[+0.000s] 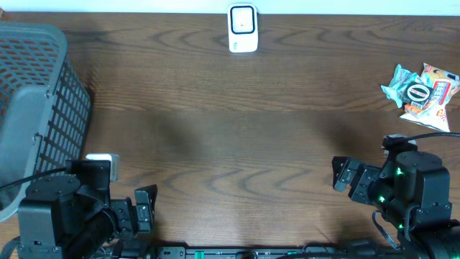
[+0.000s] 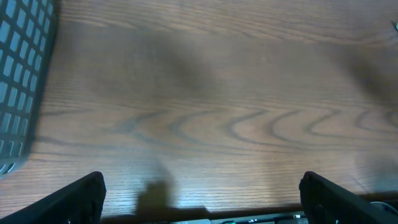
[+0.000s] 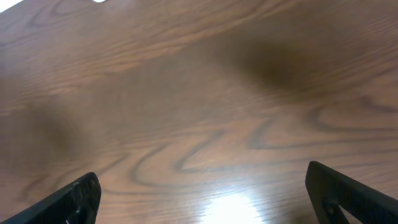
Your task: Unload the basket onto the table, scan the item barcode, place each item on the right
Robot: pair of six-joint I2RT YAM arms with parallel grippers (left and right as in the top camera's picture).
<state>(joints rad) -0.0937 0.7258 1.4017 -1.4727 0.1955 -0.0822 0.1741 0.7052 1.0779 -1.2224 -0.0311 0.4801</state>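
Basket (image 1: 29, 108) far left, interior unclear, snack packets (image 1: 422, 88) well apart, far right

Overhead: fixed high above, looks straight down on whole tabletop (image 1: 237, 108); near edge at bottom, far edge at top.

Left wrist: sits behind left hand (image 2: 202, 202), low and close to wood, faces forward across tabletop; own fingertips (image 2: 78, 199) in bottom corners. Shares basket (image 2: 15, 81) at left edge with overhead.

Right wrist: same low, close mounting behind right hand (image 3: 202, 199), faces forward; shares wood grain and a bit of the white scanner with overhead.
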